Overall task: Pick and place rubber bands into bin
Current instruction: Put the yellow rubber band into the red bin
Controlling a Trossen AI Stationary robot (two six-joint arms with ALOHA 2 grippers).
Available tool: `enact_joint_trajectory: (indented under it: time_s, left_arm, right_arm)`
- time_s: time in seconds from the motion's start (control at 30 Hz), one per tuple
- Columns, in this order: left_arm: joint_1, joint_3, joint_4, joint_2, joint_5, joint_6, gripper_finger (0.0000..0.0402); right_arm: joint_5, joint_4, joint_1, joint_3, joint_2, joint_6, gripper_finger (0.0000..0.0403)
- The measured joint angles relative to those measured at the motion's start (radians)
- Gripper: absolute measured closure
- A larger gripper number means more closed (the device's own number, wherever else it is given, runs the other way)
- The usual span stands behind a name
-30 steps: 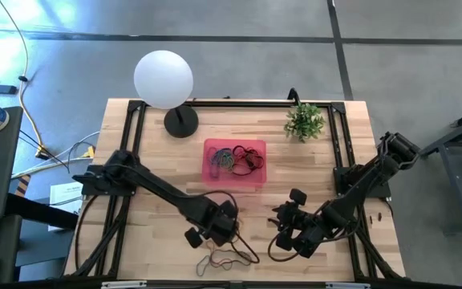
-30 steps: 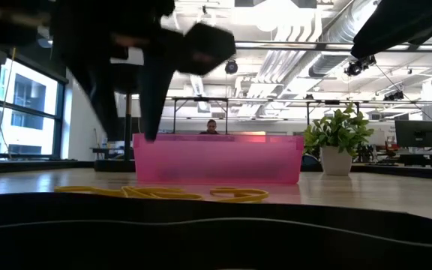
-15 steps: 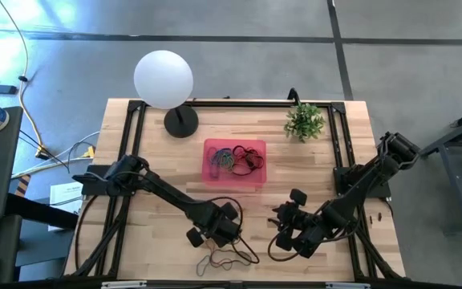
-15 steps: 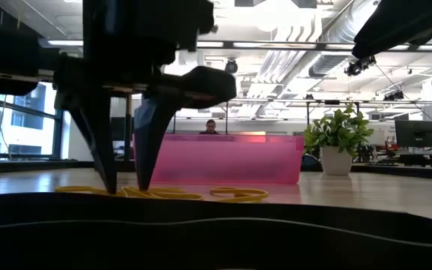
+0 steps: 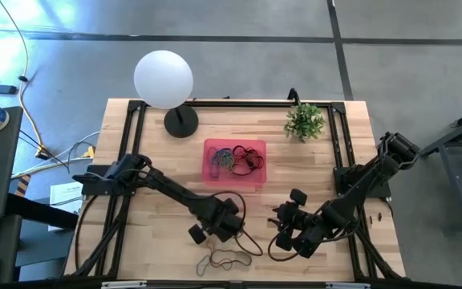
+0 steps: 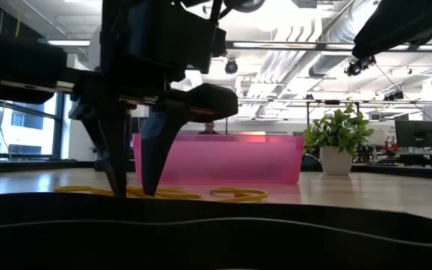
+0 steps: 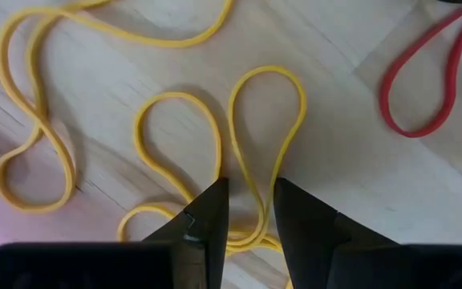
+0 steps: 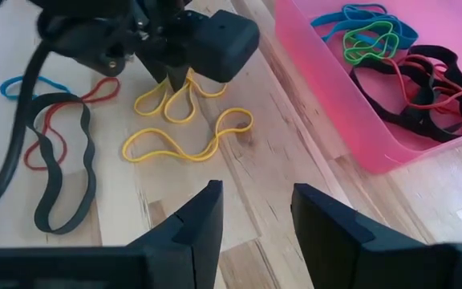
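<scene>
From above, the wooden bench (image 5: 159, 160) holds a pink bin (image 5: 255, 178) near its middle, with a heap of rubber bands (image 5: 235, 160) inside. A white globe lamp (image 5: 164, 79) stands by the far left corner and a small plant (image 5: 305, 122) by the far right corner. The left end effector (image 5: 215, 233) points down near the front edge, over some loose bands (image 5: 223, 261) lying on the wood. The right end effector (image 5: 283, 233) waits near the front edge, over to the right side. From the low view, the left end effector (image 6: 133, 191) has its two dark tips down on the bench, close together, right at a yellow band (image 6: 163, 194) in front of the bin (image 6: 217, 159). A person shows far off in the room behind. In the left wrist view, the fingers (image 7: 207, 221) stand narrow with a strand of a looped yellow band (image 7: 251, 136) running between them; a red band (image 7: 423, 80) lies well apart. I cannot tell if the strand is squeezed. In the right wrist view, the right end effector (image 8: 255, 213) is partly open and holds nothing. It looks toward the yellow bands (image 8: 187, 128), a black band (image 8: 62, 160) and the bin (image 8: 359, 144) with its bands.
</scene>
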Motion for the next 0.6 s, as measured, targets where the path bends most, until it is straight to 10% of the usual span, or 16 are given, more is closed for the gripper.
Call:
enact_joint_trajectory:
  time_s: [0.6]
  left_arm:
    - [0.005, -0.047, 0.027, -0.002, 0.057, -0.01, 0.039]
  right_arm:
    - [0.005, -0.035, 0.0, 0.0, 0.0, 0.003, 0.0263]
